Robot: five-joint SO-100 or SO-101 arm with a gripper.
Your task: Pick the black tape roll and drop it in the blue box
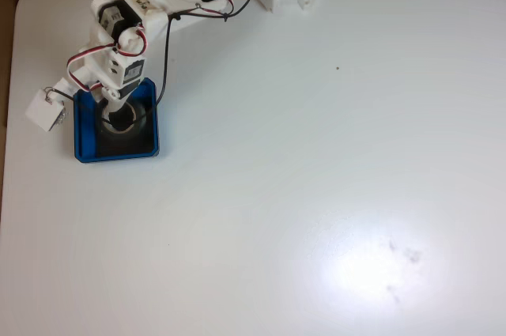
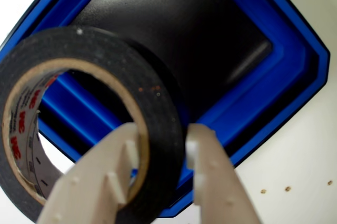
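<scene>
white pincer (image 2: 162, 138): clamped on wall of black tape ring with cardboard core (image 2: 95, 50) | held above shallow blue square tray, black floor (image 2: 295, 76)

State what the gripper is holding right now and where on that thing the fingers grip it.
The gripper holds the black tape roll by its wall: one finger inside the cardboard core, the other outside on the black band, above the blue box.

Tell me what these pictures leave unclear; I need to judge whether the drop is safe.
- Black tape roll: its left and lower parts are cut off by the wrist view's edges.
- Blue box: its upper part is hidden under the arm in the fixed view.
- Gripper: too small and dark to read in the fixed view.
</scene>
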